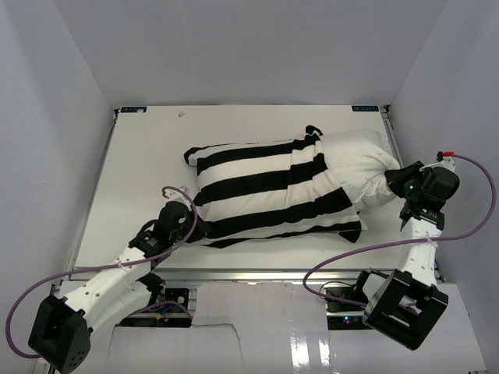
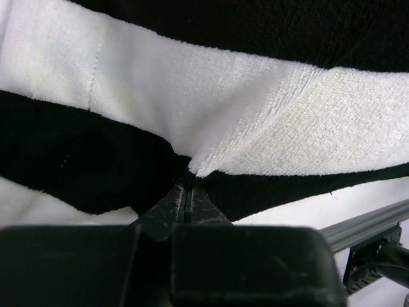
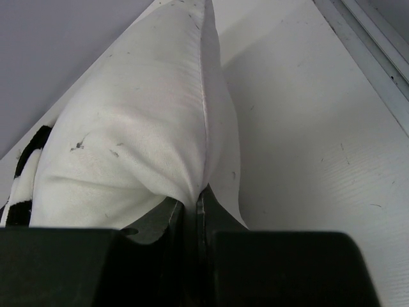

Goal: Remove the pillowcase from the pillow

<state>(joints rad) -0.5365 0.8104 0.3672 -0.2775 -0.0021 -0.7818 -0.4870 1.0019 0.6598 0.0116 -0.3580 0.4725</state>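
Lying across the middle of the white table (image 1: 140, 156), the pillow (image 1: 360, 160) is mostly covered by a black-and-white striped pillowcase (image 1: 265, 187). Its bare off-white end sticks out at the right. The left gripper (image 1: 199, 228) pinches the pillowcase's near left corner. The right gripper (image 1: 394, 185) pinches the pillow's bare right end.

This is a robotics lab test cell. Plain white panels (image 1: 47, 117) wall in a white counter (image 1: 140, 171), and purple cables (image 1: 351, 253) loop by its aluminium rail (image 1: 257, 273).
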